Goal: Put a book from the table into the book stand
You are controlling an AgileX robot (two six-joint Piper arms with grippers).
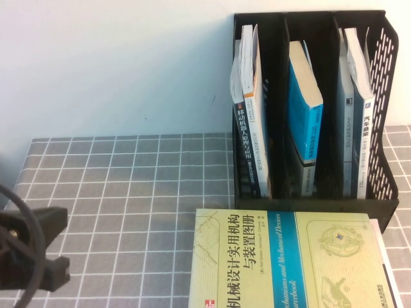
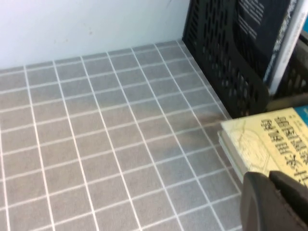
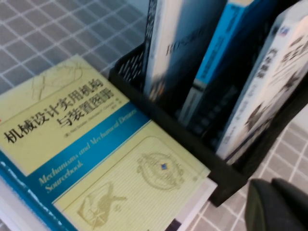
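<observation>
I start from my left tool (image 1: 29,247): it is held up in the air over the near left corner of the table (image 1: 128,192), well apart from the book stand (image 1: 314,109), on the stand's left and nearer to me. In the high view I see only its dark body and a cable loop, and in the left wrist view only a dark rounded piece (image 2: 274,202), so I cannot tell if its fingers are apart or together. It holds nothing that I can see.

My right tool (image 3: 279,204) appears only in the right wrist view, as a dark blurred shape just in front of the stand's near right corner. I cannot tell its state either.

The yellow book (image 1: 282,260) with a blue band lies flat on the table, cover up, directly in front of the stand, its far edge near the stand's base. It rests on top of another book (image 1: 385,256), whose white edge shows at its right side.

The stand is black, with three upright compartments, and it is at the far side against the white wall (image 1: 115,64). Each compartment has books standing in it: white and blue ones in the left, a blue book (image 1: 305,102) in the middle, white and grey ones in the right. The table wears a grey cloth with white grid lines.
</observation>
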